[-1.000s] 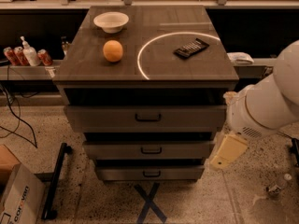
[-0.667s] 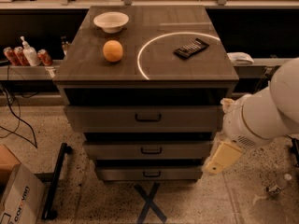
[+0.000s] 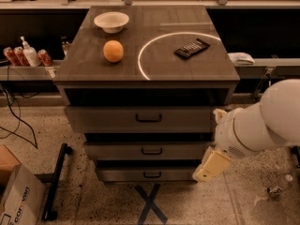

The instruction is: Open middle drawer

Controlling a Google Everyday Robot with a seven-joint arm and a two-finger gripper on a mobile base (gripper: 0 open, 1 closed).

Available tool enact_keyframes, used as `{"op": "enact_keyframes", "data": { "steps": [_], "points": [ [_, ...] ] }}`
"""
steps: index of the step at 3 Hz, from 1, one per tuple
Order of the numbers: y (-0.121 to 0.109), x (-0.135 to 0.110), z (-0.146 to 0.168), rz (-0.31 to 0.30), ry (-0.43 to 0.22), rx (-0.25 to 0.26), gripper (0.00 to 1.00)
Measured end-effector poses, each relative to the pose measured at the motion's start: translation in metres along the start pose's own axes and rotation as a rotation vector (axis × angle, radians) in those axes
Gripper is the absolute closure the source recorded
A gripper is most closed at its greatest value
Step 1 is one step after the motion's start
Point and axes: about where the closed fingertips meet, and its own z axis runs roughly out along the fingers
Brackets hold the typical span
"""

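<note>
The cabinet has three grey-brown drawer fronts with black bar handles, all closed. The middle drawer [image 3: 117, 151] sits between the widest top drawer [image 3: 103, 118] and the narrowest bottom drawer [image 3: 122, 174]. Its small handle [image 3: 152, 151] is at the centre of the front. My white arm [image 3: 262, 123] comes in from the right. My gripper [image 3: 210, 167], a cream-coloured piece at the arm's end, hangs by the cabinet's lower right corner, right of the middle drawer's handle and a little below it, not touching it.
On the cabinet top [image 3: 154, 74] are a white bowl [image 3: 111, 21], an orange [image 3: 113, 51] and a black remote [image 3: 192, 48] inside a white circle mark. A blue X [image 3: 150, 204] is taped on the floor in front. A cardboard box [image 3: 16, 198] and black bar [image 3: 55, 182] lie left.
My arm and gripper have moved left, closer to the right edge of the lower drawers. The drawers and the things on top have not moved.
</note>
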Motion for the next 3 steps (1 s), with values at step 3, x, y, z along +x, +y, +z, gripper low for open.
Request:
{"op": "enact_keyframes", "data": {
  "steps": [3],
  "points": [
    [0.018,0.001,0.043,0.072,-0.072,-0.068,0.0]
  ]
}}
